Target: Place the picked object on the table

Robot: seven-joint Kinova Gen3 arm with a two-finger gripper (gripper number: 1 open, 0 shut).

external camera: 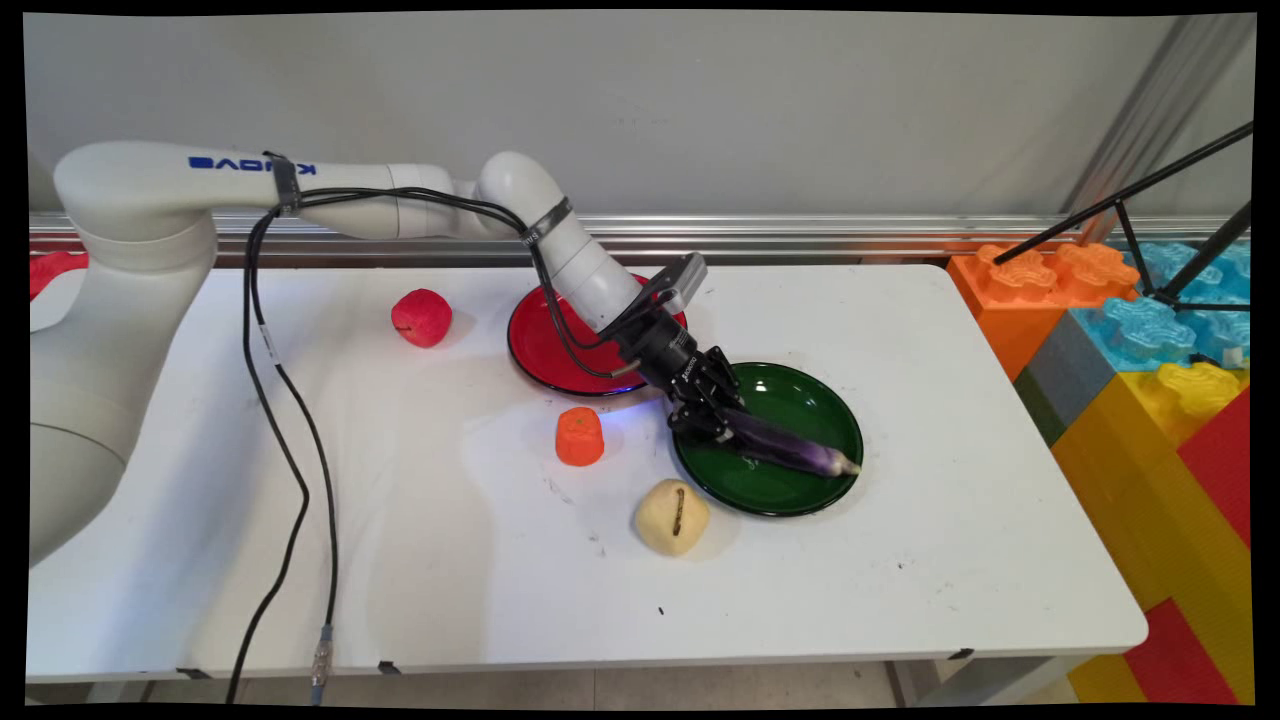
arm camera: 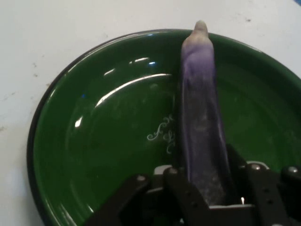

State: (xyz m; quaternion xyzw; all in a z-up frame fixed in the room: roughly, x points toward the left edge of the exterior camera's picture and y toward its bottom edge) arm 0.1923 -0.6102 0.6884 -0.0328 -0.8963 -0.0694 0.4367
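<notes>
- Eggplant (external camera: 790,447) (arm camera: 201,122): purple, lying inside green plate (external camera: 800,400) (arm camera: 94,141), tip toward the plate's right rim.
- Gripper (external camera: 712,420) (arm camera: 207,195): fingers clamped on the eggplant's near end, over the plate's left side.
- Nearby: red plate (external camera: 535,345), orange carrot piece (external camera: 580,436), yellowish potato (external camera: 671,516), red apple (external camera: 421,317), all on white table (external camera: 950,540).

The arm (external camera: 130,200) is built of smooth, rounded white links, glossy and tube-like, with blue KINOVA lettering (external camera: 250,164) on the upper link. Black cables (external camera: 290,420) run along it, strapped down by dark bands near the lettering and again at the forearm, then hang in loops and end in a metal plug. A grey boxy camera housing (external camera: 683,280) sits at the wrist. The gripper (external camera: 712,418) is black, with small white print on its body, a jointed linkage with silver screw heads, and two black fingers (arm camera: 186,193)
</notes>
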